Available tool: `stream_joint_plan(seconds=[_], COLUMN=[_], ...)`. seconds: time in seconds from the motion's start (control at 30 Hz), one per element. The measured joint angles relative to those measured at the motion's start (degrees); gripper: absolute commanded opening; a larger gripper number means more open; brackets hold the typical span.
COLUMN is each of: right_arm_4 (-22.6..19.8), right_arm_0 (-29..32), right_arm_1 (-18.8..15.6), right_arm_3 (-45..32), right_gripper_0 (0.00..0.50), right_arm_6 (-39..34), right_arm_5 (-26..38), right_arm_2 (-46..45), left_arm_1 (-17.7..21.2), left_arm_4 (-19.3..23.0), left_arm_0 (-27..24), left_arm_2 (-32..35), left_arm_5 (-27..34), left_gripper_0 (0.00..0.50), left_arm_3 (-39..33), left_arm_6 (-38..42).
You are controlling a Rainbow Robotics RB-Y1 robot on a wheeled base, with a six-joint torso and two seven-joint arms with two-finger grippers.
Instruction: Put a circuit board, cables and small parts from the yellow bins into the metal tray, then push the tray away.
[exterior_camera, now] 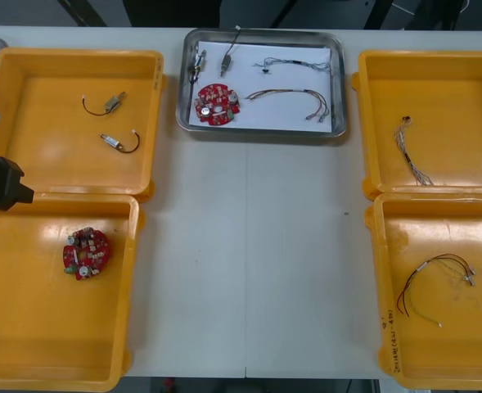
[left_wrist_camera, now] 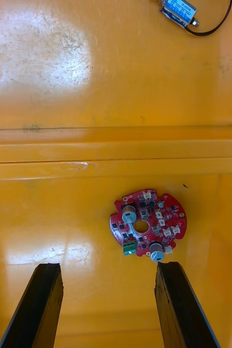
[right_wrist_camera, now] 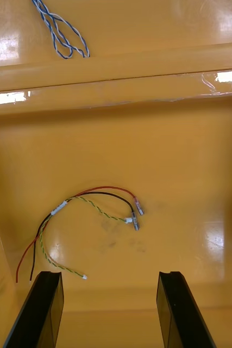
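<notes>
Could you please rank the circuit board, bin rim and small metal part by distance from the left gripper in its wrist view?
1. Circuit board, just ahead of the open left gripper.
2. Bin rim, beyond the board.
3. Small metal part, in the farther bin.

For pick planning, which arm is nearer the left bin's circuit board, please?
Left: left gripper, jaws open, above that circuit board; right gripper above the near right bin's cable.

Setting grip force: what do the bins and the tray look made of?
The yellow bins: probably glossy moulded plastic, judging by the glare patches and rounded rims. The metal tray: likely steel, with a shiny reflective rim and white inside.
</notes>
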Motion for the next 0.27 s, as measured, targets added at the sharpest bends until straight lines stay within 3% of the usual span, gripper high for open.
stream_joint_plan(seconds=[0.27], right_arm_4=[0.0], right_arm_0=[0.0], right_arm_1=[0.0], right_arm_3=[-0.1], right_gripper_0=[0.500], right_arm_6=[0.0], right_arm_5=[0.0], right_arm_2=[0.0], left_arm_1=[0.0], left_arm_4=[0.0], left_arm_0=[0.0], left_arm_2=[0.0], left_arm_5=[0.0], left_gripper_0=[0.500], left_arm_3=[0.0], left_arm_6=[0.0])
